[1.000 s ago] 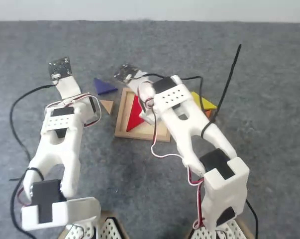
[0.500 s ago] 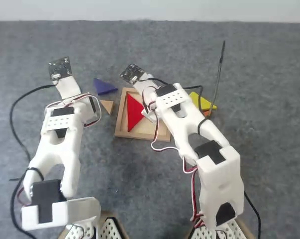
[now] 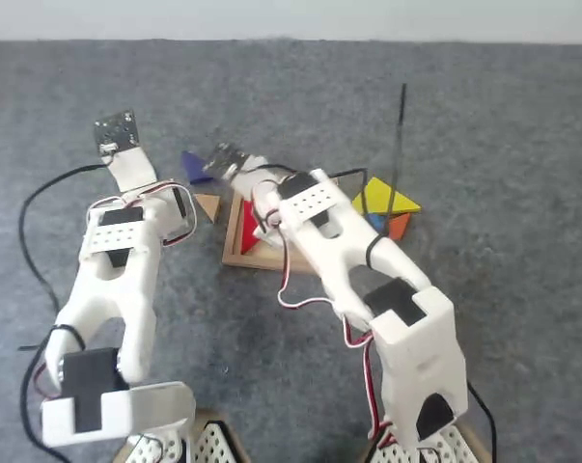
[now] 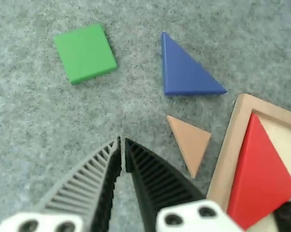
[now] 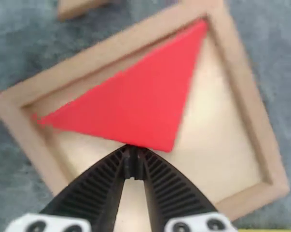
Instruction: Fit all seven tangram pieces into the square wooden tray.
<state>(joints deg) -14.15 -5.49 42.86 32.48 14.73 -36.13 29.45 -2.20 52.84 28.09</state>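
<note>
The square wooden tray (image 5: 242, 87) holds a red triangle (image 5: 131, 108) along one side. My right gripper (image 5: 131, 162) is shut, with its tips against that triangle's edge inside the tray (image 3: 271, 258). In the high view the right arm (image 3: 315, 207) covers most of the tray, and a sliver of the red triangle (image 3: 247, 214) shows. My left gripper (image 4: 122, 145) is shut and empty over bare carpet. Ahead of it lie a green square (image 4: 86, 53), a blue triangle (image 4: 186, 72) and a small tan triangle (image 4: 191, 145) beside the tray rim (image 4: 232, 145).
A yellow piece (image 3: 385, 198), a small blue piece (image 3: 375, 222) and an orange piece (image 3: 397, 225) lie together right of the tray. The blue triangle (image 3: 202, 169) and tan triangle (image 3: 208, 205) lie between the two arms. Grey carpet stretches all around.
My right arm has swung left across the tray, and the red triangle has shifted slightly toward the tray's left side. The left arm has kept still.
</note>
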